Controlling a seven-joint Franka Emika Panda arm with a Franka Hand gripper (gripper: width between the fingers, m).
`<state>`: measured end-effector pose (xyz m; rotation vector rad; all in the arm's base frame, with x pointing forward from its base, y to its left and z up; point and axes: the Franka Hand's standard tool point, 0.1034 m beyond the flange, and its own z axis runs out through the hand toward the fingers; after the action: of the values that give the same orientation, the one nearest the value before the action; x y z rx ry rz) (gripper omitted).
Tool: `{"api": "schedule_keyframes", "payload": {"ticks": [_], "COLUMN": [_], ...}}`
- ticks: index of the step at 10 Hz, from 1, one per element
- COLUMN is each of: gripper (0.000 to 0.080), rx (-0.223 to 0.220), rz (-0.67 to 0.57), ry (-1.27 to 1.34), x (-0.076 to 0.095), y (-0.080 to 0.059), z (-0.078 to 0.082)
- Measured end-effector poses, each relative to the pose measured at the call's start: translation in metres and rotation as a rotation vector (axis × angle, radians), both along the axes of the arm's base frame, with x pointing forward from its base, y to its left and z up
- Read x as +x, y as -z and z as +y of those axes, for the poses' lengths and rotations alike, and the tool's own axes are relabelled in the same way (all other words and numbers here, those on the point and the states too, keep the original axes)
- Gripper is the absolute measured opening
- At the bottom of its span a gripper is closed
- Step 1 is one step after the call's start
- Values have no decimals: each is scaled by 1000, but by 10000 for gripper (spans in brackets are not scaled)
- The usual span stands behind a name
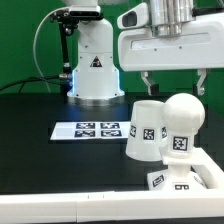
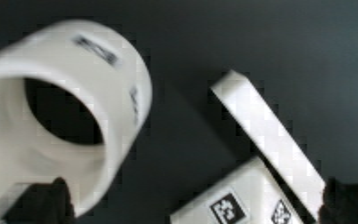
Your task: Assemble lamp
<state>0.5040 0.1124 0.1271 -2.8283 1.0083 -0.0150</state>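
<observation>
Shade (image 1: 143, 128), bulb (image 1: 181, 127) & base (image 1: 183, 180): white plastic, smooth, not shiny, w/ black-and-white tags. Table (image 1: 40, 150): black, dull, flat. Marker board (image 1: 91, 129): thin, white, flat. Pedestal (image 1: 96, 62): smooth, shiny white.

Arm: we see our single arm reaching in from the upper part of the exterior view, its white wrist block held level above the table.
Gripper (image 1: 173, 85): we hang it pointing straight down, clear of the surface.
Fingers (image 1: 148, 83): we see two pale, dark-tipped fingers spread well apart, nothing between them.
Wrist view: we make out dark fingertips (image 2: 39, 203) only at the picture's edge, blurred.
</observation>
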Motion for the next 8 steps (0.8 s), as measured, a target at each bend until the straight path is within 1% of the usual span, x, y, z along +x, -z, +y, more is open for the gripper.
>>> {"api": "schedule_keyframes", "payload": {"ticks": [1,3,4,5,6,7,8], "gripper": [698,698,698,698,698,698,698], "rx": [1,-1,-13,-29,-46,-63,-69], "rz": [-7,-4,-27,-20,-22,-65,-99], "ry": [1,1,26,36,38,48,62], "x": [3,1,-2,-7,-9,-5,-3], "y": [-2,1,14,28,42,53,58], "z": [0,0,-7,-8,-7,-7,-7]}}
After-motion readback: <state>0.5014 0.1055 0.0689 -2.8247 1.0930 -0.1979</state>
